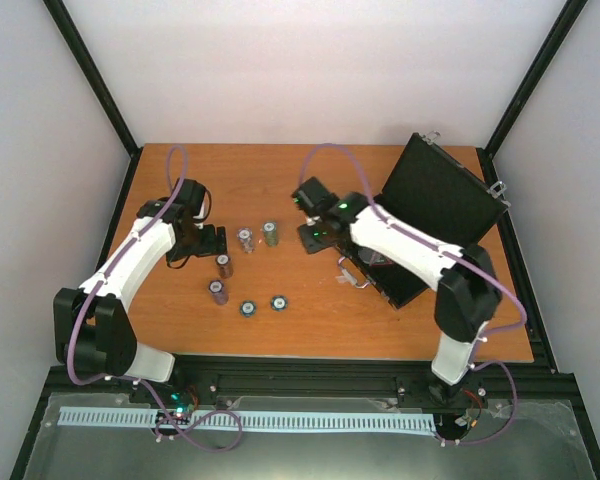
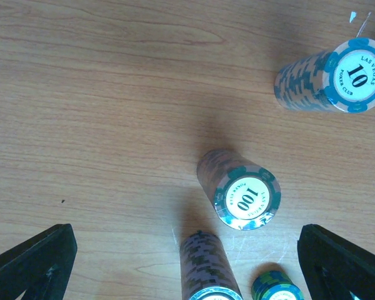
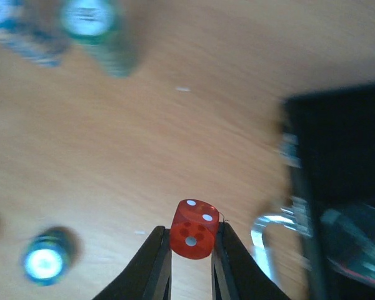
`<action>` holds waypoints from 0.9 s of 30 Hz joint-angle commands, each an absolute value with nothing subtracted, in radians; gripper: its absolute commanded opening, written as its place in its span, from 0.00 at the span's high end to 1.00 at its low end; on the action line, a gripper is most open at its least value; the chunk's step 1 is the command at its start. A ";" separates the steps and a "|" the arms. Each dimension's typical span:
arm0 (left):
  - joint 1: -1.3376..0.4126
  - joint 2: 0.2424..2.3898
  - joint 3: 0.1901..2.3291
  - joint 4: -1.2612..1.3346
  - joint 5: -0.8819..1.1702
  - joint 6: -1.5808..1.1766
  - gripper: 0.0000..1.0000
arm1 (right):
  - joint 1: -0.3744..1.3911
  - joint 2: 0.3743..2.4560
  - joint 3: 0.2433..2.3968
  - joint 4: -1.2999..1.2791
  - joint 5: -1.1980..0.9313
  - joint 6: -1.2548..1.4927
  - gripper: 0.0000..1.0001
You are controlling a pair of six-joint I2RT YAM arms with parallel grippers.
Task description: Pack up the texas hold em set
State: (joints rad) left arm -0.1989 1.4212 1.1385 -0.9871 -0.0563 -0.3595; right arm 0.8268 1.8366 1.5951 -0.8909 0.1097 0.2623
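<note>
Now red die (image 3: 192, 229) sits pinched between fingers of right gripper (image 1: 313, 236), white pips showing, wood table (image 1: 380, 330) below. Right arm reaches forward and left from base, wrist just left of black case (image 1: 450, 195). Case lies open at right side of table, lid tilted up toward far corner. Chip stacks (image 1: 245, 240) stand mid-table, two low ones nearer. Left arm bends forward. Left gripper (image 1: 212, 242) points down beside stacks, fingers spread wide, holding nothing.
</note>
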 commanded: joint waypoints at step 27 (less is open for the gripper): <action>-0.204 1.487 1.146 -0.960 -0.012 -0.358 0.00 | 0.296 1.734 1.131 -0.772 0.234 0.439 0.97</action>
State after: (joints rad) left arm -0.1993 1.4754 1.1339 -0.9787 -0.0208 -0.3599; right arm 0.3138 1.7134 1.1320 -0.7998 0.2302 0.4278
